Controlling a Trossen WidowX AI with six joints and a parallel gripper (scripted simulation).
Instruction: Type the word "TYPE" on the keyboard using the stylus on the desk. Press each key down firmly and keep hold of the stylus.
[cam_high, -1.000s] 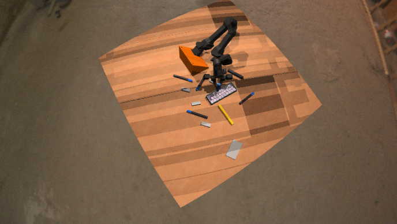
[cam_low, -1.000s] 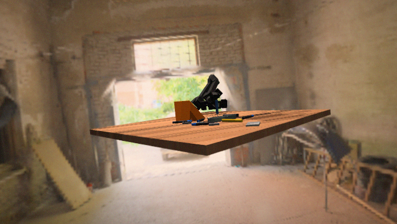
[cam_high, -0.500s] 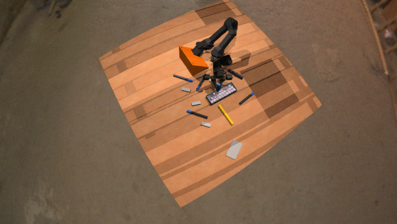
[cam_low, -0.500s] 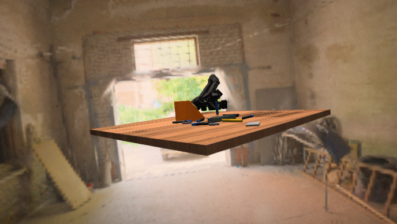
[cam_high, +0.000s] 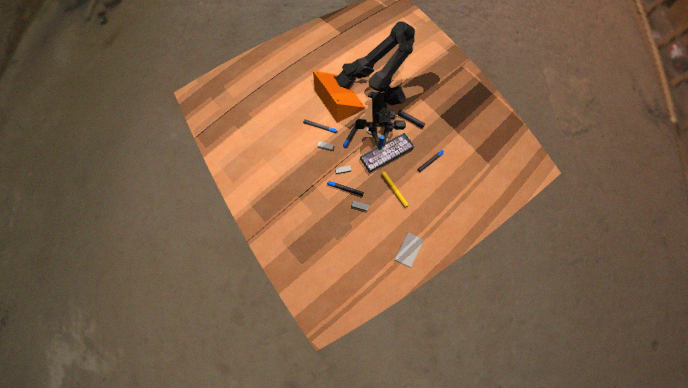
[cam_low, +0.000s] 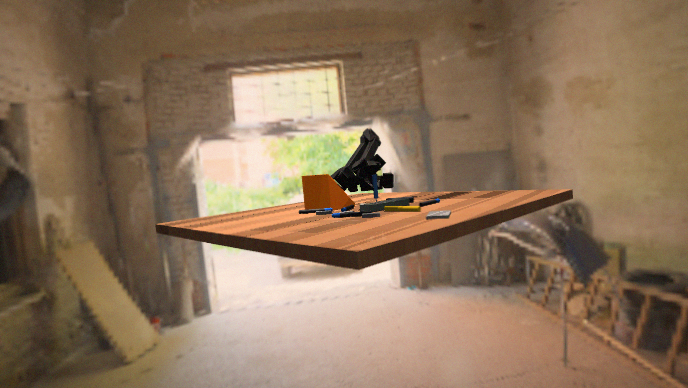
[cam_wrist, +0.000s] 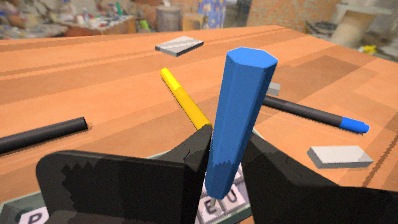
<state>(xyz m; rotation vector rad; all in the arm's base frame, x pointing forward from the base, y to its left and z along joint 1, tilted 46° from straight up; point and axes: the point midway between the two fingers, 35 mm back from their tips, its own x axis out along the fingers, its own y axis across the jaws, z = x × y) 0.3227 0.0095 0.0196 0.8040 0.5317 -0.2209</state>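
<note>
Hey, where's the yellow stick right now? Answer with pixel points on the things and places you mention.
In the top view, the yellow stick (cam_high: 394, 189) (cam_low: 402, 208) (cam_wrist: 185, 99) lies on the wooden table just below the keyboard (cam_high: 367, 167), between a black pen with a blue end on either side.

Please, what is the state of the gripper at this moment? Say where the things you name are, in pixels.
Gripper (cam_high: 381, 142) (cam_low: 375, 186) (cam_wrist: 225, 133): closed, holding the blue stylus (cam_high: 381, 139) (cam_low: 375, 187) (cam_wrist: 242, 100) upright over the keyboard (cam_high: 371, 164) (cam_low: 369, 206) (cam_wrist: 18, 207).

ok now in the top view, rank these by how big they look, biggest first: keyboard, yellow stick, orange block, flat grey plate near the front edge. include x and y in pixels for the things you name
1. orange block (cam_high: 336, 100) (cam_low: 320, 192)
2. keyboard (cam_high: 387, 153) (cam_low: 372, 207)

Unsure: flat grey plate (cam_high: 409, 250) (cam_low: 438, 215) (cam_wrist: 179, 45) is broader, yellow stick (cam_high: 395, 190) (cam_low: 402, 208) (cam_wrist: 185, 100) longer but thin.
</note>
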